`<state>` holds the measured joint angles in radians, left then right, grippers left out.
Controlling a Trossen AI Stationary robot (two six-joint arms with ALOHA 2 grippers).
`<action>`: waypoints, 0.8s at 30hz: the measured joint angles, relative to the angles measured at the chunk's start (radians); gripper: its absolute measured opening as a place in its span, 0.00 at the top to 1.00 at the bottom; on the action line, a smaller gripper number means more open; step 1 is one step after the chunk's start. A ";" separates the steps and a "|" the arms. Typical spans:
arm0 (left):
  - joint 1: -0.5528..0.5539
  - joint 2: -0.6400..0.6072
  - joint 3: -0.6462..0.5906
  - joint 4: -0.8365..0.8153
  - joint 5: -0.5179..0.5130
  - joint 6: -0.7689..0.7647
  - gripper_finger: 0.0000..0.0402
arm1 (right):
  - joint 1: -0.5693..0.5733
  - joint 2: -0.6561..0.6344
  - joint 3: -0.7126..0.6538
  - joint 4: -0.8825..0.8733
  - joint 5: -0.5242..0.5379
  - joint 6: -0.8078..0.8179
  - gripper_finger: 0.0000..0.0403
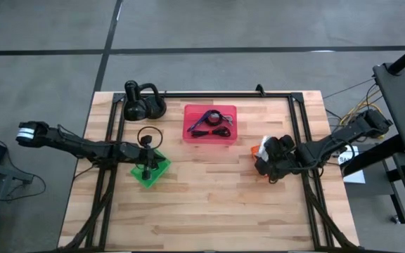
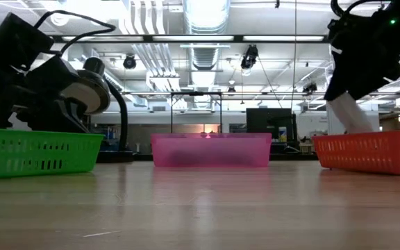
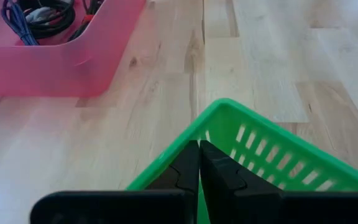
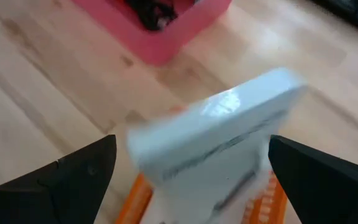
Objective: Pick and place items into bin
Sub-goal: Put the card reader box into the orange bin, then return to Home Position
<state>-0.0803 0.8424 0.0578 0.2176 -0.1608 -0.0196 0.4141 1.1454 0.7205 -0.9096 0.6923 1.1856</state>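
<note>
A pink bin (image 1: 209,124) sits at the table's far middle with black and purple cables (image 1: 209,121) in it; they also show in the left wrist view (image 3: 39,15). My right gripper (image 1: 269,159) hangs over an orange basket (image 1: 254,151), fingers wide open. A flat white packet (image 4: 216,134) stands blurred between them, and in the low view this white packet (image 2: 348,114) reaches down into the orange basket (image 2: 370,151). My left gripper (image 3: 199,168) is shut just above a green basket (image 1: 150,169). The other small items are out of view. My right gripper has its fingers (image 4: 86,168) spread on either side of the white packet, pointing down from above. I cannot tell whether either finger touches it, since the packet is blurred. The packet stands tilted with its lower end down in the orange basket.
A black stand (image 1: 143,102) sits at the far left corner of the table. A black frame rail (image 1: 223,94) runs along the far edge and down both sides. Bare wood (image 1: 209,204) spreads over the near half of the table.
</note>
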 joint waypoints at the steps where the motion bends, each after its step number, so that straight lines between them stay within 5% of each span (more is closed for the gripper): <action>1: 0.000 0.007 0.000 0.001 0.000 0.000 1.00 | -0.001 0.000 -0.001 -0.002 -0.011 0.001 0.01; 13: 0.000 0.060 -0.001 0.117 -0.001 0.000 1.00 | -0.001 -0.005 0.048 -0.025 -0.007 -0.094 0.01; 24: 0.000 0.113 0.005 0.194 -0.001 0.000 1.00 | 0.001 -0.015 0.195 -0.021 0.181 -0.302 0.01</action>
<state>-0.0799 0.9555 0.0624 0.4120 -0.1616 -0.0193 0.4149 1.1301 0.9151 -0.9302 0.8737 0.8839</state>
